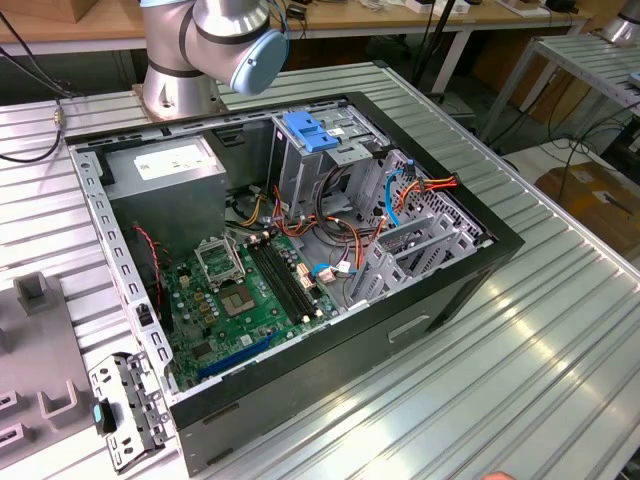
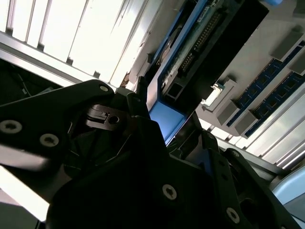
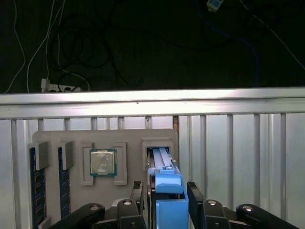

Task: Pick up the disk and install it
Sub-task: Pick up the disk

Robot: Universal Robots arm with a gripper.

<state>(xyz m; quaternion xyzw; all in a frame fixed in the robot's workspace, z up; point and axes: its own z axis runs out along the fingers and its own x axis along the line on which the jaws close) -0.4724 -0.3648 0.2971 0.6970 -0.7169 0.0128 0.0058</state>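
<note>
The disk (image 3: 167, 180), dark with bright blue carrier rails, stands on edge in a slot of the grey parts tray (image 3: 102, 136). My gripper (image 3: 165, 192) sits over its upper end, one black finger beside each flat side, not yet shut on it. In the second wrist view the blue rail of the disk (image 2: 164, 119) shows between the same fingers (image 2: 138, 107). In the exterior view the open computer case (image 1: 470, 285) lies on the metal table, with a grey drive cage (image 1: 300, 175) inside it.
The tray also holds a processor chip (image 3: 103, 162) and memory sticks (image 3: 37, 186). The table's edge rail (image 3: 152, 102) runs just beyond the tray, with cables on the dark floor past it. A motherboard (image 1: 235, 300) and loose wires fill the case. The arm's base (image 1: 185, 60) stands behind the case.
</note>
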